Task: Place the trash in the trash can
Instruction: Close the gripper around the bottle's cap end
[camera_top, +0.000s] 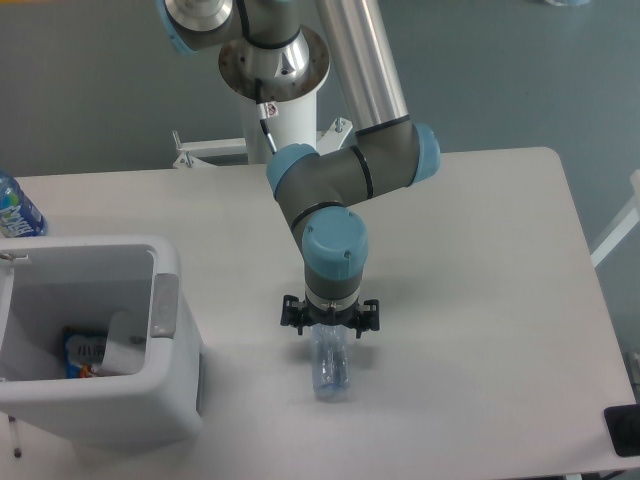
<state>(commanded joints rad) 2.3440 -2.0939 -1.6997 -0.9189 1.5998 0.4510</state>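
Pick-up step, I judge: black two-finger gripper (330, 322) spread open astride the slim clear plastic bottle (330, 365) lying directly beneath; next, close, lift, carry to the white boxy bin (165, 395) well left.

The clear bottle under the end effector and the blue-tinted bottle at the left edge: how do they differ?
The clear bottle lies on its side on the table, beside the trash can; the blue-tinted bottle seems to stand upright behind the can. The clear one looks colourless, the other blue with a blue-green label. The end effector hides the clear bottle's upper end; the picture's edge crops the blue-tinted one. Both look like plastic drink bottles.
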